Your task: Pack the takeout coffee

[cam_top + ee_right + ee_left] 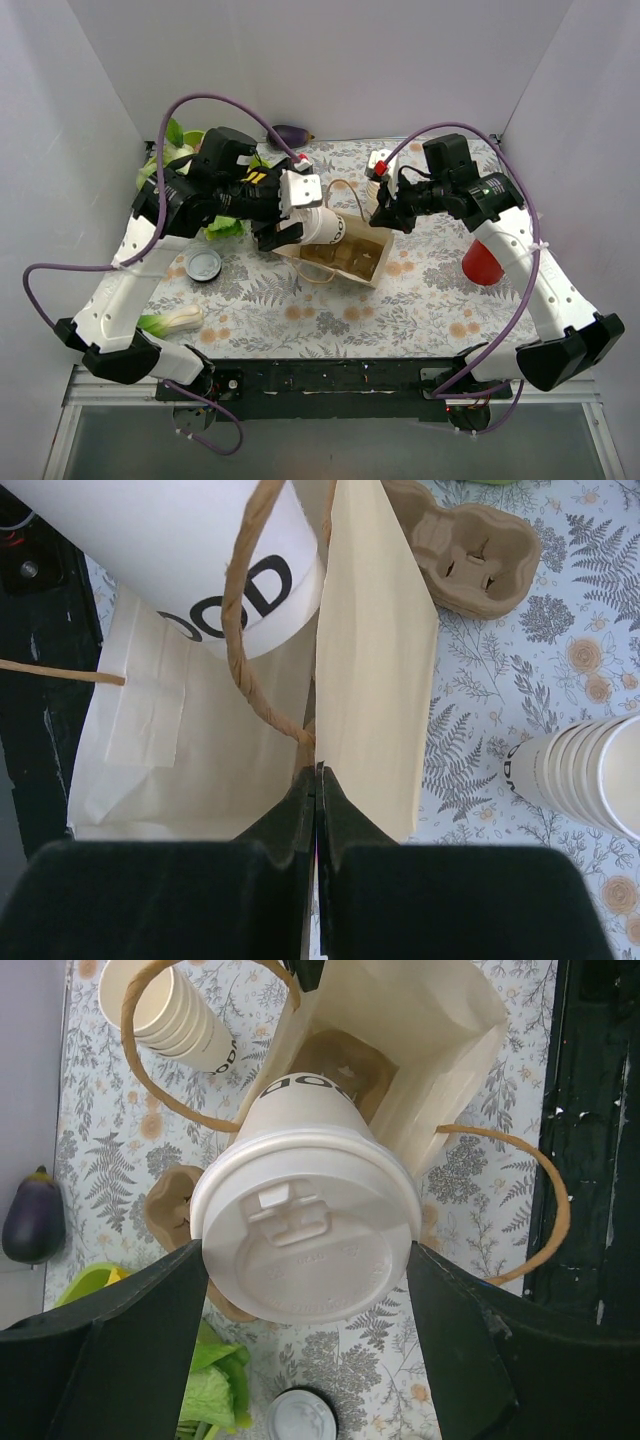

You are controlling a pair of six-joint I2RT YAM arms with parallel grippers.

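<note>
- The left gripper (308, 1260) stands wide and has the takeout coffee (305, 1190) clamped between its fingers (130, 1350). The pads bear on either side of the white lid's rim.
- The cup lies tipped over. Its lid faces back toward the wrist and its base points away from the fingertips, into the mouth of the paper bag (440, 1050).
- The right gripper (315, 780) is closed tight on the top edge of one bag wall, pinched right at its fingertips, and that props the mouth open. From that hand, the cup's printed side shows up and to the left, just past the twisted paper handle (250, 630).
- Straight beyond the cup's base, inside the bag, sits a brown pulp carrier (345, 1065). I'd guess that is the seat it is meant for.
- To my eye the cup is a light thing with a thin paper wall that dents under a hard squeeze. I cannot tell whether it is filled.
- The stiffest band is the rolled rim under the lid, close to where the fingers sit.
- The lid is smooth plastic and only snapped on, so a hold on it alone might slip or pop it loose. The upper wall just below the lid looks the safer place.
- If there is drink inside, this tilt could send it through the sip hole.
</note>
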